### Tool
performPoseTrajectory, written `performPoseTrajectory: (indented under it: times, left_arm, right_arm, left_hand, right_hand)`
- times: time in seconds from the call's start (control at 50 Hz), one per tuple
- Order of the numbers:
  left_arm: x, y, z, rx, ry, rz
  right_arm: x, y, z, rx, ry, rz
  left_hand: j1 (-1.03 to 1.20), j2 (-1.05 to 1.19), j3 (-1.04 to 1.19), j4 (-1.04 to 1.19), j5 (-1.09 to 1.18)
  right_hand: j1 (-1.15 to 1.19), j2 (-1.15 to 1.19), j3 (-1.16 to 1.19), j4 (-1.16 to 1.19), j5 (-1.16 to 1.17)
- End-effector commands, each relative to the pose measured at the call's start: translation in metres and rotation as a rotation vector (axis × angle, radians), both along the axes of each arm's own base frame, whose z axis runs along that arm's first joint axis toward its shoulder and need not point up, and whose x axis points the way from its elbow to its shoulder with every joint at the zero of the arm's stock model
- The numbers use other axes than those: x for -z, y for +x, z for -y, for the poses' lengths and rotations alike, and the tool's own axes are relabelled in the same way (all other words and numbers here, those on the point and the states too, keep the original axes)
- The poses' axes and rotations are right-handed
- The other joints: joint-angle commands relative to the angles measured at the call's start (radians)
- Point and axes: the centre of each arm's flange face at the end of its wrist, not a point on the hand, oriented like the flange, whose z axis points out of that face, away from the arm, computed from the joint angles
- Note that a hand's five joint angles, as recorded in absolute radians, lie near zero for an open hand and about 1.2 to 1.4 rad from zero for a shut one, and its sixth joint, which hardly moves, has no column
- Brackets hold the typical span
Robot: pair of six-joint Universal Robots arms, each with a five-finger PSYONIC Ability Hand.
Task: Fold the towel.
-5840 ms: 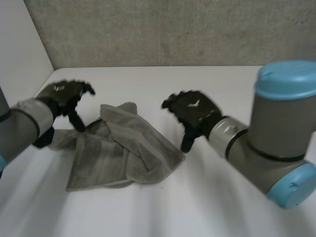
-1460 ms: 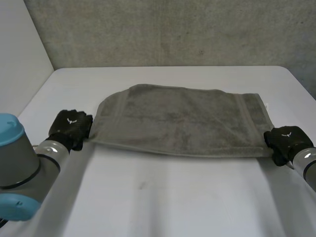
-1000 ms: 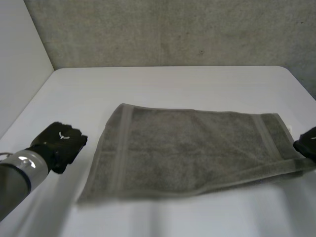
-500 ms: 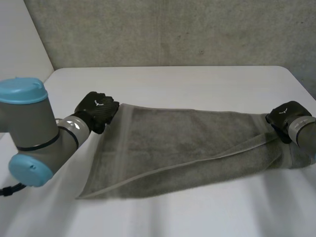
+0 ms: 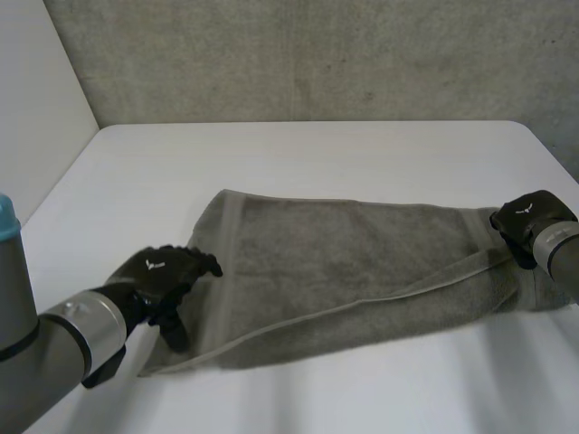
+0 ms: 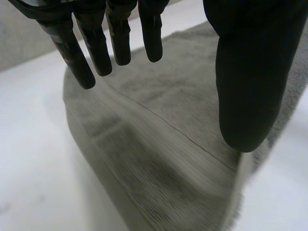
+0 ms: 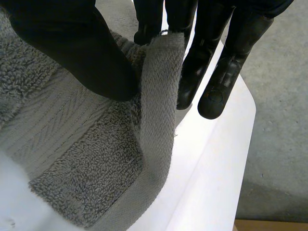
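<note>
- One grey towel point(image 5: 344, 262) is lying lengthwise across the white tabletop point(image 5: 317, 154). Its near long edge is turning over onto itself toward the right end, leaving a slanting hem line across the middle.
- One left hand point(image 5: 167, 271) is hovering at the towel's left end, near the near corner. In the left wrist view its fingers point(image 6: 120, 38) and thumb are hanging straight and spread over the towel point(image 6: 159, 144), gripping nothing.
- One right hand point(image 5: 529, 221) is sitting at the towel's far right corner. In the right wrist view its thumb point(image 7: 72, 43) is pinching the towel's point(image 7: 86, 154) woven hem against the fingers, and that hem is standing up off the tabletop.
- One grey wall point(image 5: 317, 54) is running behind the tabletop.
</note>
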Motion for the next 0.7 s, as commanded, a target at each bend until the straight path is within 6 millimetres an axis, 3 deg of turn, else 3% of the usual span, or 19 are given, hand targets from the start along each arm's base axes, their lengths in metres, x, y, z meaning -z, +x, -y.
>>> performPoseTrajectory:
  times: [0.02,0.28,0.46,0.56,0.6,0.7]
  left_arm:
    - [0.013,0.004,-0.006,-0.011,0.05,0.016]
    - [0.031,0.007,-0.025,0.007,0.115,0.043]
    - [0.045,0.003,-0.013,-0.001,0.069,0.033]
    - [0.059,0.004,-0.007,-0.024,0.091,0.064]
    - [0.059,0.003,-0.003,-0.028,0.065,0.075]
    - [0.053,-0.002,0.01,0.007,-0.043,0.096]
  right_arm:
    - [0.004,0.0,-0.007,-0.005,0.011,0.001]
    - [0.007,-0.002,-0.007,0.0,0.007,-0.001]
    - [0.009,-0.002,-0.008,0.0,0.013,-0.002]
    - [0.009,-0.003,-0.008,0.003,0.016,-0.002]
    - [0.01,-0.004,-0.008,0.003,0.017,-0.003]
    - [0.008,-0.006,-0.006,0.008,0.008,-0.003]
  left_hand:
    - [0.101,0.102,0.102,0.103,0.103]
    - [0.189,0.19,0.19,0.192,0.191]
    - [0.388,0.39,0.39,0.391,0.391]
    - [0.635,0.636,0.637,0.638,0.638]
    - [0.95,0.952,0.952,0.953,0.953]
    - [1.043,1.044,1.044,1.046,1.045]
  right_hand:
    - [0.451,0.219,0.211,0.207,0.221]
    - [0.451,0.219,0.211,0.207,0.221]
    - [0.451,0.219,0.211,0.207,0.221]
    - [0.451,0.219,0.211,0.207,0.221]
    - [0.451,0.219,0.211,0.207,0.221]
    - [0.451,0.219,0.211,0.207,0.221]
